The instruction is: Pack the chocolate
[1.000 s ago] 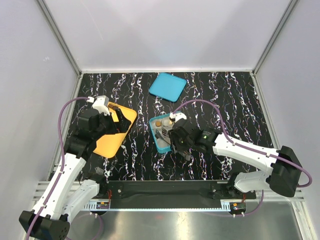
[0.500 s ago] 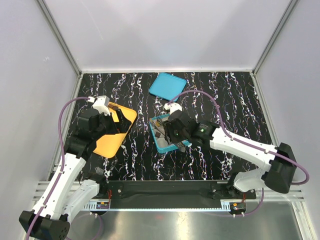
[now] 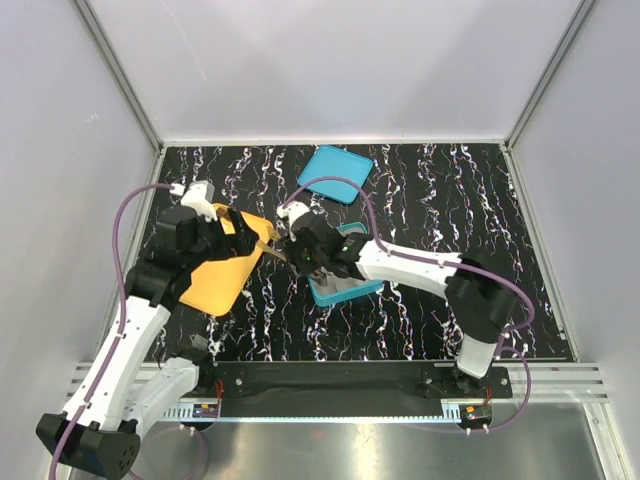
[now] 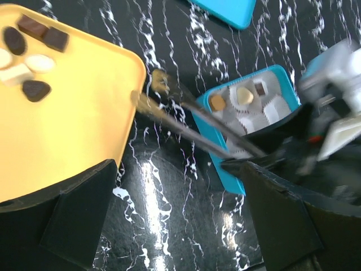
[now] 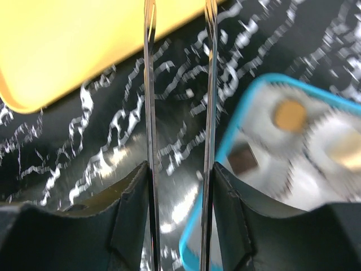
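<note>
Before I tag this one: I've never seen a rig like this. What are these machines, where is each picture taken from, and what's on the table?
These are two robot arms bolted at the table's near edge. One picture looks down from above and behind them. The other two come from a small camera on each wrist, so each shows its own gripper. On the black marbled table lie a yellow tray with loose chocolates, an open blue box lined with paper cups, three of them holding a piece, and a blue lid. The right gripper is closed on metal tongs whose tips are at the tray's edge, with nothing visible between them. The left gripper hangs open, empty, over the tray.
</note>
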Controlling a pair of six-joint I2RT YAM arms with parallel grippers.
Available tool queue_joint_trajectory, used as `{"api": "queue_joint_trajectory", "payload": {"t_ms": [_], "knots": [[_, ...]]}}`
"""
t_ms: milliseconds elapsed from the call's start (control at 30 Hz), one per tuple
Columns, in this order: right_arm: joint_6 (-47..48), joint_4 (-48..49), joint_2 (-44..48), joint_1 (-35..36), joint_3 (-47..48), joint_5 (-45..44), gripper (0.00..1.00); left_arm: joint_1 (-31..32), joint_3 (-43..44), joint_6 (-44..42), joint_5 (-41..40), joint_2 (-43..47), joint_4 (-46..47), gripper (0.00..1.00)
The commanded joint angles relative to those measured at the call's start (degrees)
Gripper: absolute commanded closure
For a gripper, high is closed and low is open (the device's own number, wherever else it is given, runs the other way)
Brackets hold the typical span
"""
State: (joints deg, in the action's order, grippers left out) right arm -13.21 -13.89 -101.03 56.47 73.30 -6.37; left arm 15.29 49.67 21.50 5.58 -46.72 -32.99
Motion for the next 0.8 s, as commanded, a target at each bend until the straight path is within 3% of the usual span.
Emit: {"api": "queue_joint_trajectory", "payload": {"t_ms": [0,233,767], "knots": [[2.1,12.0,-3.0,0.0,3.9,4.6,0.48,-0.3,7.8,2.6,-5.4,-1.6,-1.0,0.01],[3.3,14.9,-12.0,1.5,12.2,7.6,0.47,-0.3,16.8,6.0,-9.3,-4.3,-2.7,0.01],[6.6,14.3,-24.4,3.0,22.2,6.9,0.46,-2.5,21.9,7.9,-8.3,-7.3,-4.6,0.01]]}}
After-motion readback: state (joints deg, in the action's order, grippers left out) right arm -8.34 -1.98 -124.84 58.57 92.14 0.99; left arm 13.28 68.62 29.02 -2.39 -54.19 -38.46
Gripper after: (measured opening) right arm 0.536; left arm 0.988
